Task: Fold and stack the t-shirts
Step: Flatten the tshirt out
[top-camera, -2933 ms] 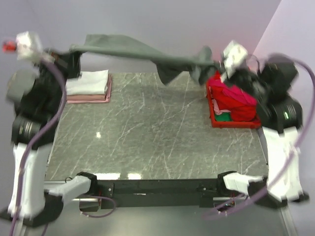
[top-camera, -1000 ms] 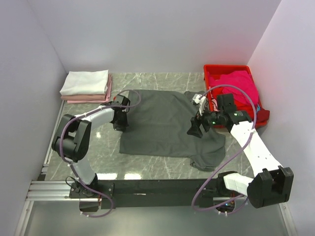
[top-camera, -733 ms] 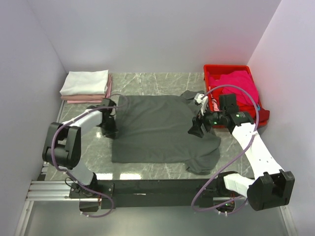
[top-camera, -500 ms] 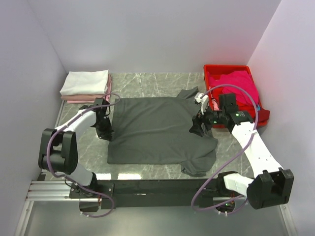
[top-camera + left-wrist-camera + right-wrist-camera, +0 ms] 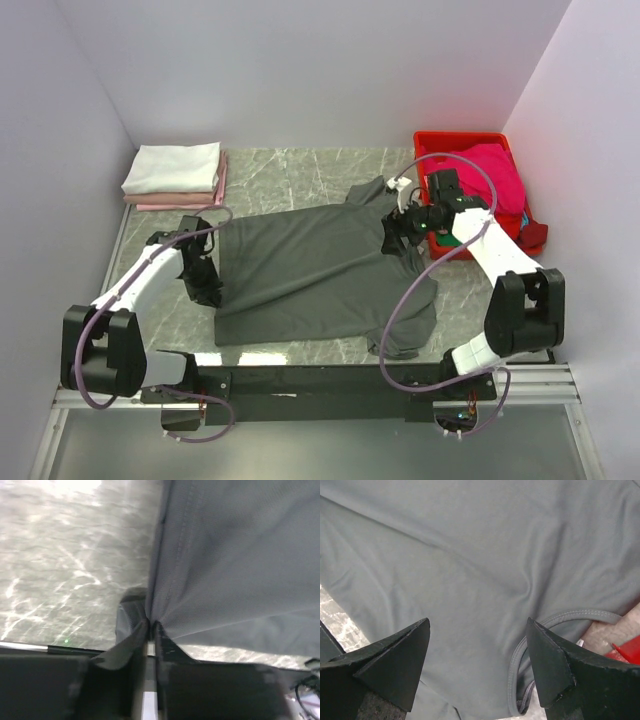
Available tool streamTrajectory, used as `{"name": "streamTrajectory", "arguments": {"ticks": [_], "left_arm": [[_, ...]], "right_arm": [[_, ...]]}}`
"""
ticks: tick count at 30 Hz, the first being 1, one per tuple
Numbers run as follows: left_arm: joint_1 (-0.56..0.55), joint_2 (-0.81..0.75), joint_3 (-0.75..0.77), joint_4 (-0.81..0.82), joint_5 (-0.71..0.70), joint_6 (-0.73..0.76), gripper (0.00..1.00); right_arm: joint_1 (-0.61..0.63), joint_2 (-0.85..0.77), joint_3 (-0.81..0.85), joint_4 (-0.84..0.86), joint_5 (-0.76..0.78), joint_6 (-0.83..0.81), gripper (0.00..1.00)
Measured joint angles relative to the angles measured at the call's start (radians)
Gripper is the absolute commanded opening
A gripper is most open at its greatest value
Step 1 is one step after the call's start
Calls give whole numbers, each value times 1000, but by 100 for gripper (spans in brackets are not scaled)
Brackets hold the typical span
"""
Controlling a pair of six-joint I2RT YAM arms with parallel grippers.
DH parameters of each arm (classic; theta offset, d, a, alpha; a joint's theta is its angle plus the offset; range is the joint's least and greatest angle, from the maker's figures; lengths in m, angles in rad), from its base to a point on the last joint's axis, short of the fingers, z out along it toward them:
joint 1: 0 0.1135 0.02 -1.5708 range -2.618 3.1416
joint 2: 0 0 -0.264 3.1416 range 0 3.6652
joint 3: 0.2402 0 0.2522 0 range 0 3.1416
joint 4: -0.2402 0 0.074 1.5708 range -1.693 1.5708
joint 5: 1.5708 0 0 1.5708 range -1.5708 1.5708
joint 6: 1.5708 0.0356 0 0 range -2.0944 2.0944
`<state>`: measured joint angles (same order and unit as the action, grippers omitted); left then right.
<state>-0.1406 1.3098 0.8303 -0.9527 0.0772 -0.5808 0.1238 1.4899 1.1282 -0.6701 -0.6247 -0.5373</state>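
Observation:
A dark charcoal-grey t-shirt [image 5: 320,270] lies spread over the middle of the marble table, its collar [image 5: 520,662] toward the red crate. My left gripper [image 5: 207,288] is low at the shirt's left edge. In the left wrist view its jaws [image 5: 151,626] are pinched together on a fold of that grey cloth [image 5: 225,555]. My right gripper [image 5: 393,238] hovers over the collar end, and its fingers [image 5: 477,622] are spread wide with nothing between them. A folded white t-shirt [image 5: 173,165] sits on a pale pink one [image 5: 180,202] at the far left. Magenta t-shirts [image 5: 488,175] fill the crate.
The red plastic crate [image 5: 445,140] stands at the far right corner, close behind my right arm. Lilac walls close in the left, far and right sides. A black rail [image 5: 320,380] runs along the near edge, just below the shirt's near side.
The shirt came down from the air onto the table. My left gripper dragged its left edge leftward and nearer, spreading the cloth. My right gripper shifted a little farther back over the collar.

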Motion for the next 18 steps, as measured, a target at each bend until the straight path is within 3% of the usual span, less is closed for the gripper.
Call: {"name": "streamTrajectory", "arguments": {"ticks": [2,3,6,9,13,18], "left_arm": [[12,-7,3,-8,-23,-8,23],[18,-7,9,-17,-39,-11,34],[30,-11,50,-32,-85,-23,51],[32,-40,115,-10,-102,-24,59],[39,-101,177,110,-77,29,68],[50,-108,219,271,-92,101,91]], "right_arm": [[0,21,17,-2,-2,5,84],[0,29,26,-2,-2,6,84],[0,63,77,-4,-4,9,84],[0,122,164,-6,-2,17,84],[-1,257,334,-12,13,51,82],[-20,468,590,-23,48,149,78]]}}
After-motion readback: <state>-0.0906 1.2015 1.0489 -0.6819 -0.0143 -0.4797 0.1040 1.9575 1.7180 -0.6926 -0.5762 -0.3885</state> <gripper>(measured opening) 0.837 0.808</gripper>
